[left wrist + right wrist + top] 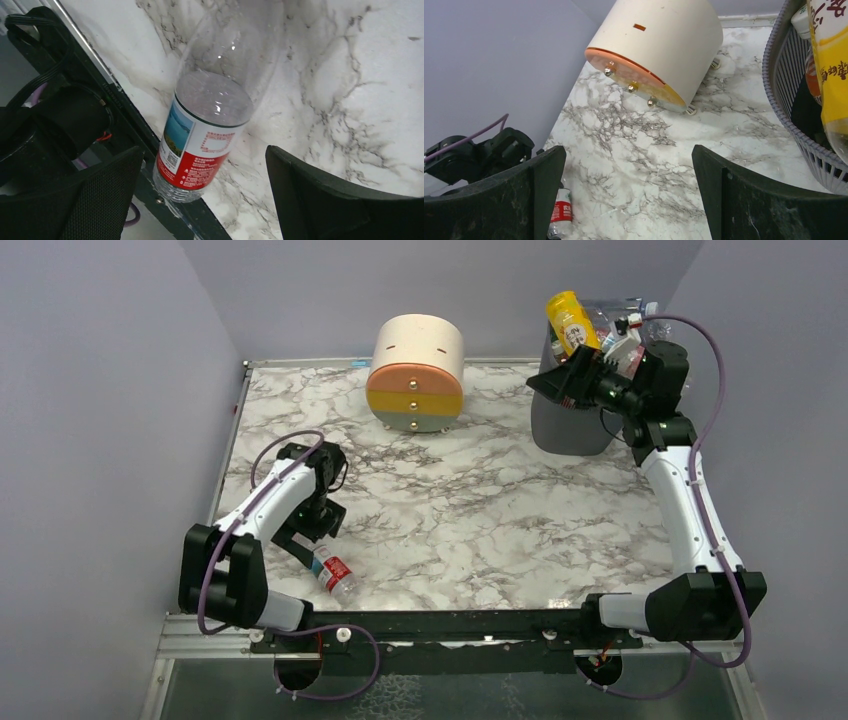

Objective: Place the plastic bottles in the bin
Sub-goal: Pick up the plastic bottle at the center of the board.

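Observation:
A clear plastic bottle (331, 573) with a red and white label lies on its side on the marble table by the front edge. My left gripper (303, 540) hovers just above it, open. In the left wrist view the bottle (207, 130) lies ahead of the left gripper (205, 195), untouched. The dark grey mesh bin (570, 430) stands at the back right, piled with bottles, a yellow one (572, 322) on top. My right gripper (547, 380) is raised beside the bin's rim (784, 100), open and empty. The right wrist view shows the yellow bottle (831, 65) inside.
A round cream, orange and yellow drawer unit (415, 375) stands at the back centre, also seen as the drawer unit (659, 50). The black front rail (125, 115) runs close beside the lying bottle. Grey walls close in the table on three sides.

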Tool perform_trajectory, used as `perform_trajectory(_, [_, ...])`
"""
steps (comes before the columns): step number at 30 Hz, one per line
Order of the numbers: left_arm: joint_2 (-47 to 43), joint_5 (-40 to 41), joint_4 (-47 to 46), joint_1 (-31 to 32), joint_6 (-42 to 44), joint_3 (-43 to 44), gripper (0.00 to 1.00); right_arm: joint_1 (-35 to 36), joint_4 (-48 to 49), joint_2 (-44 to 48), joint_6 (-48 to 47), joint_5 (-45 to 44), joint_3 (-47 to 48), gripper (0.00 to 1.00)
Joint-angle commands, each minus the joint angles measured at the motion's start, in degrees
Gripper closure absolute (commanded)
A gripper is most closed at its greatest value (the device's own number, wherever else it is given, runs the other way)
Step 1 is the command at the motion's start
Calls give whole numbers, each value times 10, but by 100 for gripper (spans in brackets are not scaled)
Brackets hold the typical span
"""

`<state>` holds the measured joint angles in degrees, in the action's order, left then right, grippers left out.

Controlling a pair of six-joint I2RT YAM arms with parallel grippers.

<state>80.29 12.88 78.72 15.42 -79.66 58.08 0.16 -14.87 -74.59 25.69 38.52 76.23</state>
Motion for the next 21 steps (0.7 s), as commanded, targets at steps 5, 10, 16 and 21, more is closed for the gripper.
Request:
perform_trajectory(5, [53, 38, 1, 3, -32, -46, 2, 11, 29, 3, 5, 22, -19, 0])
perform_trajectory(10, [83, 20, -51, 20, -27, -69, 4, 15, 33, 0, 5, 22, -23, 0])
perform_trajectory(16, [142, 2, -84, 92, -29, -28, 11, 24, 27, -7, 1, 17, -24, 0])
perform_trajectory(21, [159, -4, -98, 136, -19, 31, 30, 31, 13, -5, -9, 1, -26, 0])
